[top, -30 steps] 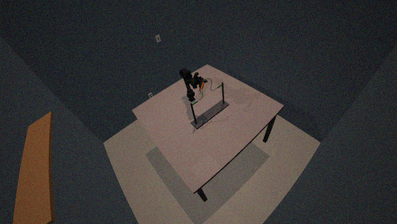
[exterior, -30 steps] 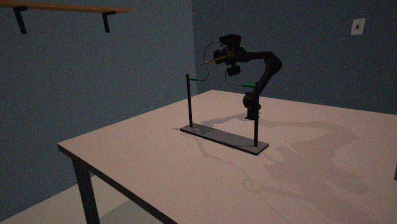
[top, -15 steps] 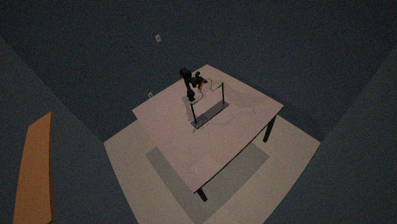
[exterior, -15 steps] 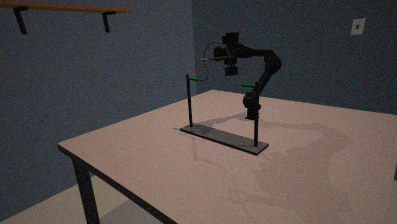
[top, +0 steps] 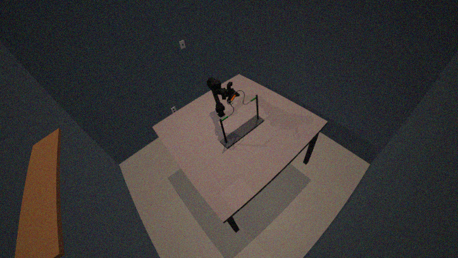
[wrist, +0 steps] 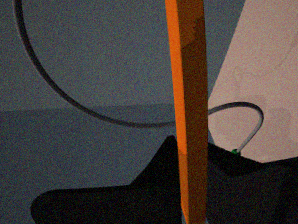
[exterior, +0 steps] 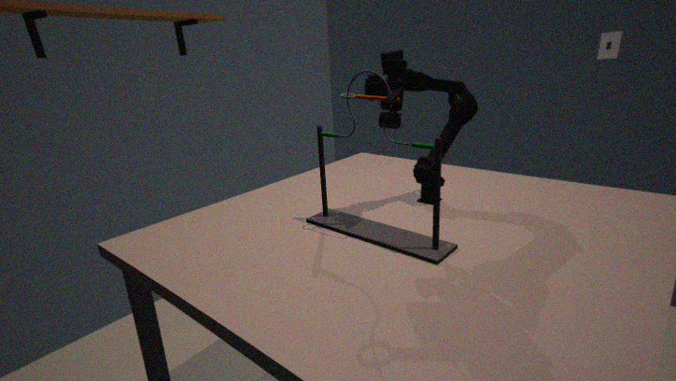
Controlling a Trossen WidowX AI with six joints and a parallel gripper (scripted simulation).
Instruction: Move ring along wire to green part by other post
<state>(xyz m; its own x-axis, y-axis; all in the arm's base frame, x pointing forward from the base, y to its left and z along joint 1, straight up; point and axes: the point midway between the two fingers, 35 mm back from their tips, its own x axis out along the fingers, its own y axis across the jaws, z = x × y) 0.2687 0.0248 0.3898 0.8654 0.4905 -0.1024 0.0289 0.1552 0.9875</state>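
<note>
A pale table (exterior: pixel 264 264) with dark legs (exterior: pixel 147 326) stands on a light floor panel (top: pixel 320 198). On the blue wall there is a wooden shelf (exterior: pixel 108 11) on black brackets (exterior: pixel 180 35), and a white wall plate (exterior: pixel 609 45) further right.

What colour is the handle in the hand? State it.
Orange handle, clearest in the wrist view, clamped in the hand.

Two posts (exterior: pixel 322 172) (one wire (exterior: pixel 352 111))
</note>
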